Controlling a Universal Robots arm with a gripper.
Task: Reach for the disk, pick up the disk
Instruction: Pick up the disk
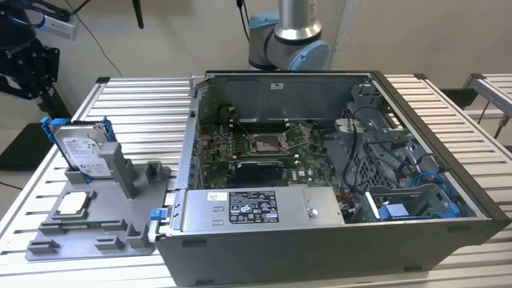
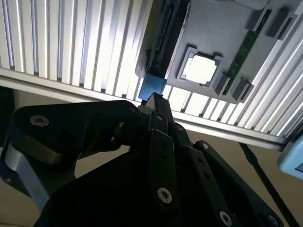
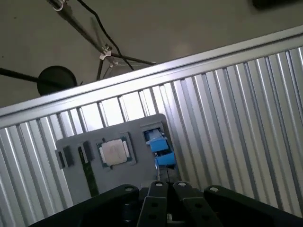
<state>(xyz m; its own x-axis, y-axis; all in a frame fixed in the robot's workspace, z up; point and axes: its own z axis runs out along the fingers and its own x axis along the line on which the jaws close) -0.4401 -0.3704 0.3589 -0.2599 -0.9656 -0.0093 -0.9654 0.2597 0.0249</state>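
At the exterior view's left of the tabletop (image 1: 136, 102), the disk (image 1: 80, 147) stands on edge in a grey holder (image 1: 120, 171), gripper (image 2: 154, 101) above it w/ tips together, empty; prob. stiff, hefty, shock-sensitive; best gripped across the blue carrier's long sides.

Plain pale wall (image 1: 448, 30) across the exterior view's top. Slatted metal surface (image 1: 144, 108) in the middle, a second slatted bench (image 1: 490, 84) at the right edge. Beige floor (image 3: 189, 28) with a round black stand base (image 3: 56, 78) in the first wrist view.
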